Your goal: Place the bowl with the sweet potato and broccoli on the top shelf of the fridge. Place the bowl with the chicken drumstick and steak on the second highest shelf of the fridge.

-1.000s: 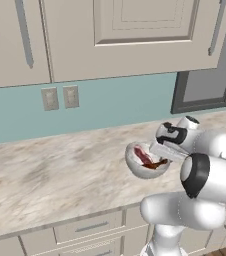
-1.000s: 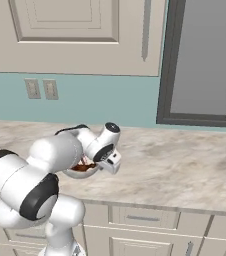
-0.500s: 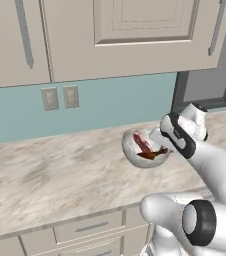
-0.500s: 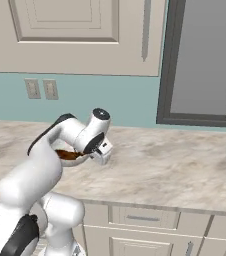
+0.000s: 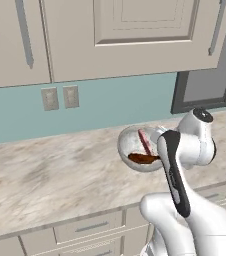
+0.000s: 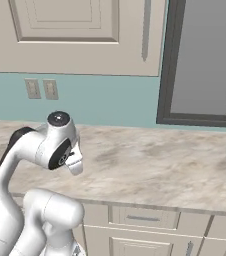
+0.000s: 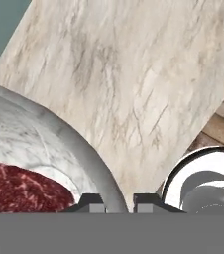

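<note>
The jaws (image 7: 117,203) are pinching the rim of the white bowl (image 5: 135,148): in the hand view one dark tip sits inside the rim and the other outside, with the grey rim passing up between them.

Left base view: the bowl hangs at about 9 o'clock from the white wrist, tipped so its opening faces the camera, above the marbled tabletop (image 5: 50,175). Whether its underside touches the surface cannot be told. Inside it, the steak (image 5: 145,141) stands as a pinkish-red strip leaning against the far wall; the chicken drumstick (image 5: 143,158) lies dark brown and glossy across the bottom, at 6 o'clock from the steak.

Hand view: the steak fills the 8 o'clock corner of the frame, red with white marbling, against the pale inner wall. Bare tabletop runs from 12 to 3 o'clock beyond the rim.

Backdrop: teal wall with two outlet plates (image 5: 60,98) at 10 o'clock from the bowl, cream upper cabinets (image 5: 115,35) above, a dark-framed grey panel (image 6: 205,60) at the right end of the tabletop.
</note>
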You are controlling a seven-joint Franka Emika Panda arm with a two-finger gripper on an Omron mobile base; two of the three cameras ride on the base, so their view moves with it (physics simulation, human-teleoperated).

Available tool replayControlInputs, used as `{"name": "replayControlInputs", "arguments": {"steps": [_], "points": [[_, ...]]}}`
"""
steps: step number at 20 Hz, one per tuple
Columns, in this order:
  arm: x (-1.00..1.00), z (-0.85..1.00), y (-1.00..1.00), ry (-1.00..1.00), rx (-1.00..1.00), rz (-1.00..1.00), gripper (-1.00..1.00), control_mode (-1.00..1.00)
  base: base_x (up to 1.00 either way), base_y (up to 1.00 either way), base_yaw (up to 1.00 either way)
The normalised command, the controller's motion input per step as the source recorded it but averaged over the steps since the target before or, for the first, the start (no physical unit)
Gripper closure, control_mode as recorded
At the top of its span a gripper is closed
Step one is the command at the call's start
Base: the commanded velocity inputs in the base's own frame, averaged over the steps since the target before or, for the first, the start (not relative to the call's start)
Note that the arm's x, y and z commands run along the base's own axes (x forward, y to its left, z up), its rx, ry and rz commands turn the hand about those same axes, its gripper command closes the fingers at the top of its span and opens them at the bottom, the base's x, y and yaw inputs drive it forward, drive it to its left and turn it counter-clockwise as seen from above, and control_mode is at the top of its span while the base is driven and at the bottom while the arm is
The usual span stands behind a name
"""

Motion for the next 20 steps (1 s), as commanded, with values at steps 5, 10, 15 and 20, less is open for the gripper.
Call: {"name": "replayControlInputs", "arguments": {"steps": [5,10,15,20], "points": [[-0.33,0.0,0.0,-0.05,-0.01,-0.03,1.0,1.0,-0.6,-0.05,-0.17],[0.0,0.0,0.0,0.0,0.0,0.0,1.0,1.0,-0.74,0.0,-0.63],[0.0,0.0,0.0,0.0,0.0,0.0,1.0,1.0,-0.2,-0.13,-0.69],[0.0,0.0,0.0,0.0,0.0,0.0,1.0,1.0,0.0,-0.33,-0.75]]}}
